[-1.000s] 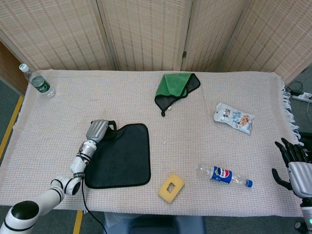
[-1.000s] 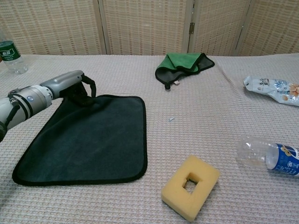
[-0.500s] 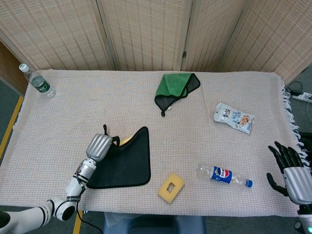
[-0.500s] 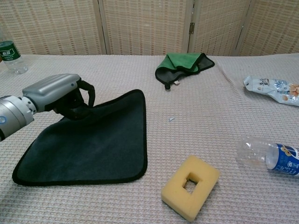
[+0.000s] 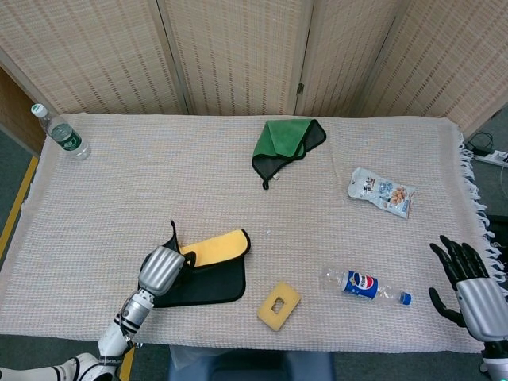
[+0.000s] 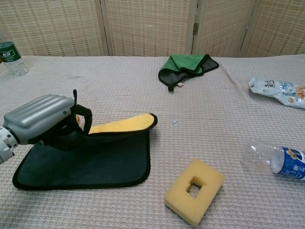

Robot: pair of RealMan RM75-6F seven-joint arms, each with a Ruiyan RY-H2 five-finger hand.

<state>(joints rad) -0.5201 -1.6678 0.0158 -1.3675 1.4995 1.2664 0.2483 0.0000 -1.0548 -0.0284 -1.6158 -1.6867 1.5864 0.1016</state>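
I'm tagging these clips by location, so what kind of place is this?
Probably an indoor lab or test setup, not a home: a table under a woven cloth, folding wicker screens behind it, and assorted props laid out, like a sponge and a green cloth.

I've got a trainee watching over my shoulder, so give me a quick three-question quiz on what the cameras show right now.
1. True or false: the left hand grips a corner of the black cloth and has folded it over, showing a yellow underside.
2. Which thing lies nearest the yellow sponge?
A. green cloth
B. snack packet
C. blue-labelled bottle
3. Fill in: the right hand sits by the table's right edge, fingers spread, holding ____.

Key: 1 true; 2 C; 3 nothing.
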